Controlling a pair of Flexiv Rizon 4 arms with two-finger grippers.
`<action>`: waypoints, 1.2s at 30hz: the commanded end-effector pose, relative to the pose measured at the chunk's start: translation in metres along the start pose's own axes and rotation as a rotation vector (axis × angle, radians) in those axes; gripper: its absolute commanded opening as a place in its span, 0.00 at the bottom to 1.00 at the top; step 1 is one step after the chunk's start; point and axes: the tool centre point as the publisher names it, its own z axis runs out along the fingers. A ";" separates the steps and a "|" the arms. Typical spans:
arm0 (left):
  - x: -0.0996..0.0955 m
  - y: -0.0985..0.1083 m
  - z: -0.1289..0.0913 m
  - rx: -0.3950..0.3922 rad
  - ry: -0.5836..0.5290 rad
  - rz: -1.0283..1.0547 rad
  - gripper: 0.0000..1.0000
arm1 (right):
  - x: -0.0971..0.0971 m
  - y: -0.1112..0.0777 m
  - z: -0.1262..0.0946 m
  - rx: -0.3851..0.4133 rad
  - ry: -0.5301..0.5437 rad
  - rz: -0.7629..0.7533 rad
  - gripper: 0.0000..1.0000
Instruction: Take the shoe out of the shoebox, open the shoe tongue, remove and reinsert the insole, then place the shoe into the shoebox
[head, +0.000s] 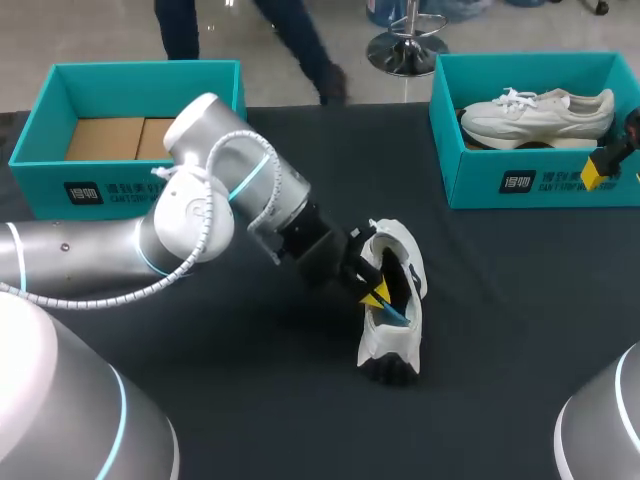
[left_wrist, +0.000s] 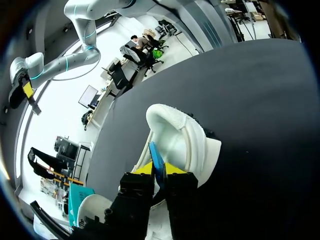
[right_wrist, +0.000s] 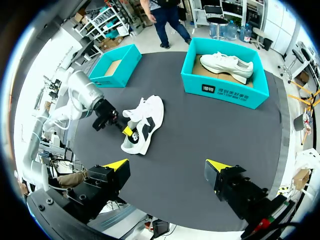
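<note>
left claw (left_wrist: 159, 174) is pinched on the blue insole (left_wrist: 156, 159) at the mouth of the white shoe (left_wrist: 186, 142), which lies on the dark worktop (left_wrist: 260, 125). nothing steadies the shoe, so i'd slide the insole slowly along the shoe's length. right claw (right_wrist: 167, 167) hangs open, well apart.

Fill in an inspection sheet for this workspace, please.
Surface: black table.
Job's things: shoe lies mid-table, blue insole at its opening; left box holds no shoe; right box holds a second shoe.
Clutter: nothing seen.
Grippers: left jaws shut on the insole; right jaws open, high above the table.
Cables: white hose along the left arm.
Surroundings: nothing seen reaching over the table.
</note>
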 end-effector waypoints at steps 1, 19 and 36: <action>0.000 -0.004 -0.005 -0.005 -0.003 0.001 1.00 | 0.000 0.003 0.000 0.007 0.000 0.001 1.00; -0.020 -0.014 -0.024 0.009 0.032 -0.009 1.00 | 0.000 0.003 0.000 0.007 0.000 0.001 1.00; -0.018 -0.034 -0.051 -0.091 0.297 -0.102 1.00 | 0.000 0.003 0.000 0.007 0.000 0.001 1.00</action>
